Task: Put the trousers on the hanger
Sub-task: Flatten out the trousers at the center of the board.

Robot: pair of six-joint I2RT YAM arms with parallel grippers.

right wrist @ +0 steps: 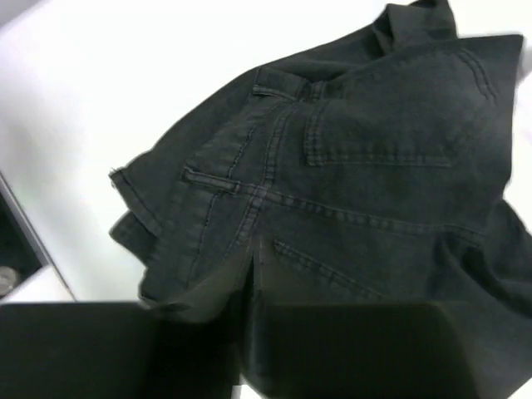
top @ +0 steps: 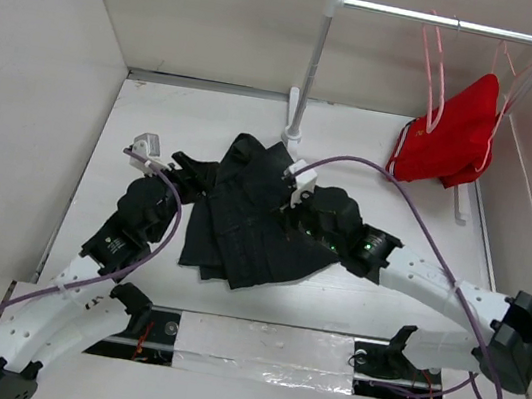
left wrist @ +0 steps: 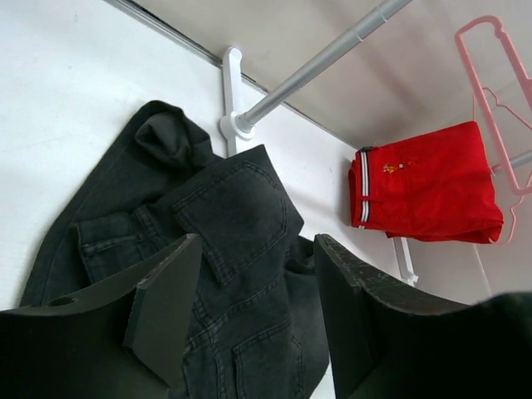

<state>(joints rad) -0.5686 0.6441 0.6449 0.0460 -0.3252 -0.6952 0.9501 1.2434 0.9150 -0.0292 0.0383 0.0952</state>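
Top external view shows the trousers [top: 247,222] lying crumpled on the surface [top: 159,107], between the two arms and well apart from the hanger [top: 432,64], which hangs empty on the rail [top: 417,16] beside a red garment [top: 454,133]. The left gripper [left wrist: 258,274] hovers over the cloth's left edge with its jaws wide open. The right gripper [right wrist: 249,266] has its jaws closed together, holding nothing above the trousers. The step in hand looks like gathering the garment; nothing is threaded yet. Next, the left jaws probably need a hold so the trousers can be spread before the hanger is fetched.
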